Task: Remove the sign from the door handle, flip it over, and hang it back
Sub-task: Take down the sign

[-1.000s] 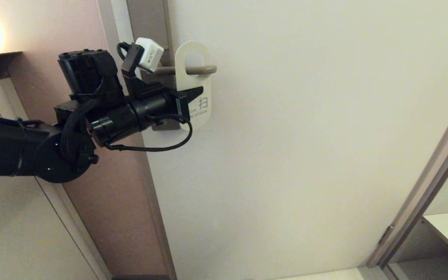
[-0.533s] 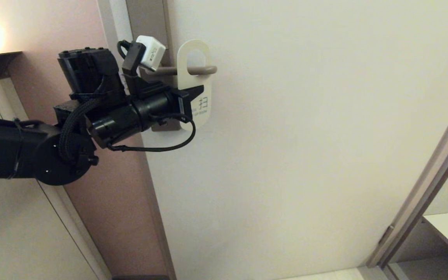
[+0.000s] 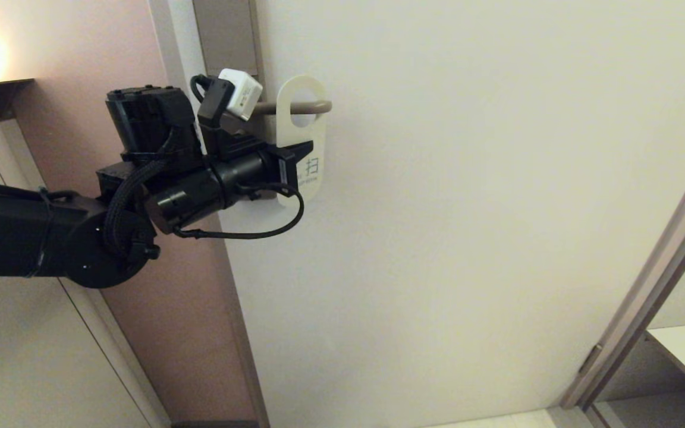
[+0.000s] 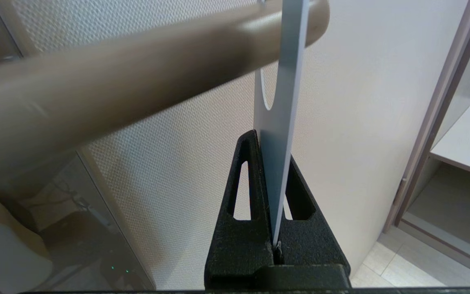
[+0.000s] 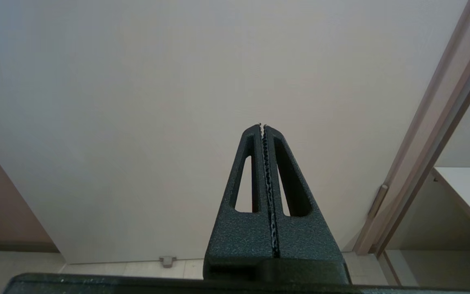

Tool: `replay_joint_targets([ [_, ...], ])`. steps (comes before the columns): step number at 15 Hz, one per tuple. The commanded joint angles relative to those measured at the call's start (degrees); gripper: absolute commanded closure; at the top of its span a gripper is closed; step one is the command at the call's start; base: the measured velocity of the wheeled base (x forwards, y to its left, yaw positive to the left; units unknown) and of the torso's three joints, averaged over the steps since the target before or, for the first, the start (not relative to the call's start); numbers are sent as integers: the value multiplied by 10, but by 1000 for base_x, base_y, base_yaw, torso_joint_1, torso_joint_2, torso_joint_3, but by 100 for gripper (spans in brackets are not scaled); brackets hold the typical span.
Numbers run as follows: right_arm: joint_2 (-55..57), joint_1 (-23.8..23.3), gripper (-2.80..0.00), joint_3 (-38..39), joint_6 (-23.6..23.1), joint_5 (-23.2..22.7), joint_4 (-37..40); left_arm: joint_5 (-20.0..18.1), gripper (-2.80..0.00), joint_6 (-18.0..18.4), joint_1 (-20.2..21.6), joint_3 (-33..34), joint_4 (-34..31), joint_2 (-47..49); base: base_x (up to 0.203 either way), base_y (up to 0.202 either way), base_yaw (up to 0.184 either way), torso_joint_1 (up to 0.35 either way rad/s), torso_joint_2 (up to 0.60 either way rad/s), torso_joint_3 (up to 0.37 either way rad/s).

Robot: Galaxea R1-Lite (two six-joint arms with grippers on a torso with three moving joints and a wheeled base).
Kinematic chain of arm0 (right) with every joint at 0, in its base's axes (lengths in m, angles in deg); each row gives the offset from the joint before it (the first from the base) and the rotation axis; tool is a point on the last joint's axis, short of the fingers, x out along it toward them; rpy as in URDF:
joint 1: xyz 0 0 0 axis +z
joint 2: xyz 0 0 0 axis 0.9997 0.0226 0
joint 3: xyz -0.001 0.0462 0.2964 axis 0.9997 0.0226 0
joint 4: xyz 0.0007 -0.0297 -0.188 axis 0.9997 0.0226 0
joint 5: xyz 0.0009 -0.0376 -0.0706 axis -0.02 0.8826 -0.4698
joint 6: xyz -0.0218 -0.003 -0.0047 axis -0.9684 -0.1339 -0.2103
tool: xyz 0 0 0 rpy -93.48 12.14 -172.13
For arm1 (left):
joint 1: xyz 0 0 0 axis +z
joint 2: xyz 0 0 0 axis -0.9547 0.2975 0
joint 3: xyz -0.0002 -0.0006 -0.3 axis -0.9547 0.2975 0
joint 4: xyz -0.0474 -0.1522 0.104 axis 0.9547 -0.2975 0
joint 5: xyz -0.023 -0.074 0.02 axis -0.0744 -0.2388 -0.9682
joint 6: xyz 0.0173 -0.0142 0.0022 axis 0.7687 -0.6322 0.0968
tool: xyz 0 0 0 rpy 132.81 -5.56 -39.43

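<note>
The sign [image 3: 301, 139] rings the door handle [image 3: 313, 107]; wrist cam shows left fingers [image 4: 245, 196] pinching it, prob. edge-on.

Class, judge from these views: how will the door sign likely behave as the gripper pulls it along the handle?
The sign looks thin yet stays flat edge-on in the shut left gripper, so probably stiffish and light. Its smooth face may slip between the fingers. Its oval hole rings the door handle, so it should slide off the free end.
</note>
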Motion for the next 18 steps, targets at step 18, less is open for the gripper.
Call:
replay_joint_targets([
  [18,0,0,0,0,0,0,0,41,0,0,-38,-40,7,45,0,0,0,0,0,0],
])
